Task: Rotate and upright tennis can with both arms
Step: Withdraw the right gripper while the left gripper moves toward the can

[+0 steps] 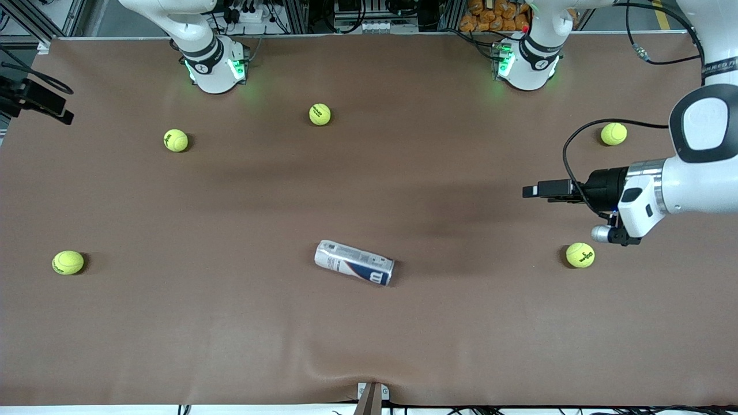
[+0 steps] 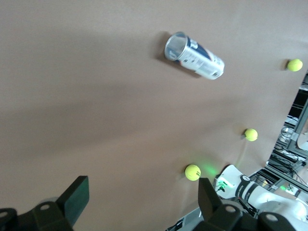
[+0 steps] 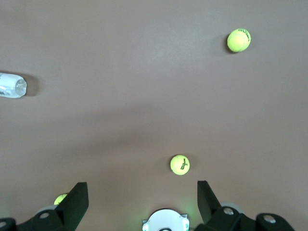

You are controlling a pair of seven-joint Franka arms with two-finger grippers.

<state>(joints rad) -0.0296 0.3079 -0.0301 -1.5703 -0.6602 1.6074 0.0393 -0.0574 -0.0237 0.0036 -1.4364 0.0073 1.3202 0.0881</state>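
The tennis can [image 1: 354, 263] lies on its side near the middle of the brown table, with a white and navy label. Its metal-rimmed end [image 2: 176, 46] points toward the left arm's end of the table. My left gripper [image 1: 533, 190] hovers over that end of the table, well apart from the can [image 2: 195, 56], and it is open [image 2: 143, 192] with nothing between its fingers. My right gripper [image 3: 142, 195] is partly in the front view. It hangs high over the table near its own base [image 3: 163, 224], open and empty. The can's clear closed end [image 3: 12, 85] shows at that view's edge.
Several yellow-green tennis balls lie scattered, such as one [image 1: 319, 114] near the bases, one [image 1: 68, 262] at the right arm's end and one [image 1: 580, 255] under the left wrist. My black right gripper juts in at the right arm's end.
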